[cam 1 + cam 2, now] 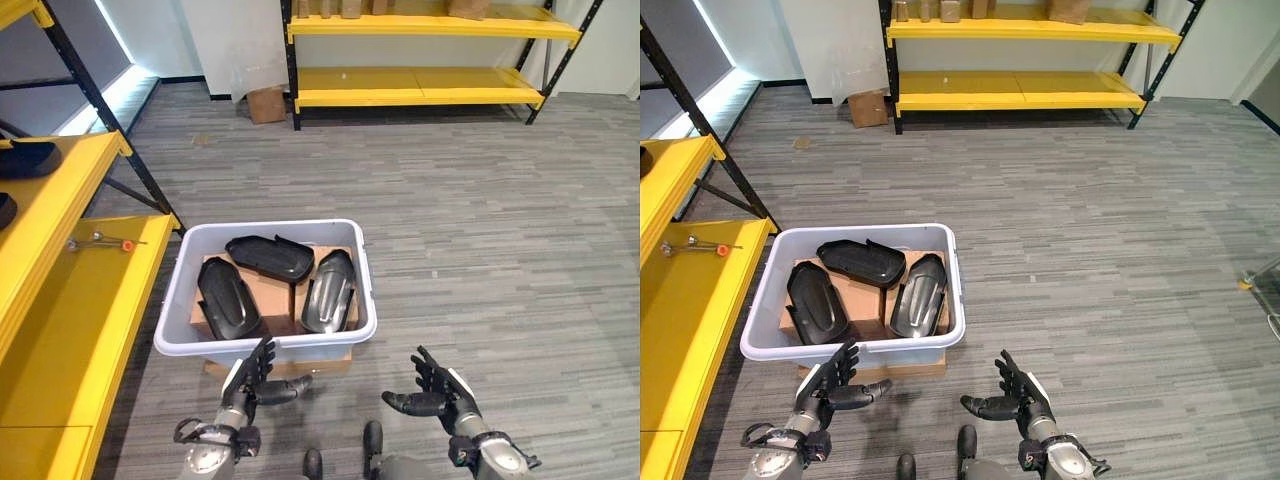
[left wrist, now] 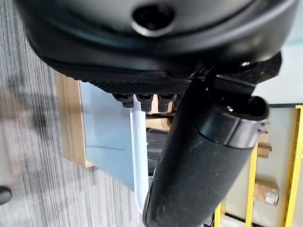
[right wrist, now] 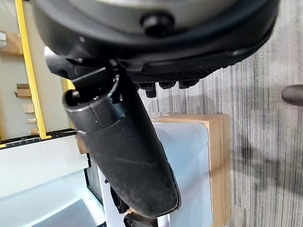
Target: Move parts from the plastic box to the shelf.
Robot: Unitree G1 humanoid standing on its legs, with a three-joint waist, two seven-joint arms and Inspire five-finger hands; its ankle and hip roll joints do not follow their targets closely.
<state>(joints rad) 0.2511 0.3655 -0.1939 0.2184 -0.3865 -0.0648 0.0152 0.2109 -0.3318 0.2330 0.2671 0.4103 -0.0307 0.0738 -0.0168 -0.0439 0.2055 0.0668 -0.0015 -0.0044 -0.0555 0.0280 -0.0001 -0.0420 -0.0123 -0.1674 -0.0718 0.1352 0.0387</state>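
— What do we have on the yellow shelf point(image 1: 70, 330) at our left?
— Black parts and a small tool. Three more black parts point(image 1: 270, 258) lie in the plastic box point(image 1: 180, 330).
— Our hands?
— Left hand point(image 1: 250, 383) and right hand point(image 1: 437, 392) both relaxed, holding nothing, near the box.

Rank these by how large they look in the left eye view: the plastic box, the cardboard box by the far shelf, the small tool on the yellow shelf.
1. Plastic box, clearly the largest.
2. Cardboard box; it lies far from the camera, so its real size is unsure.
3. Small tool, the smallest.
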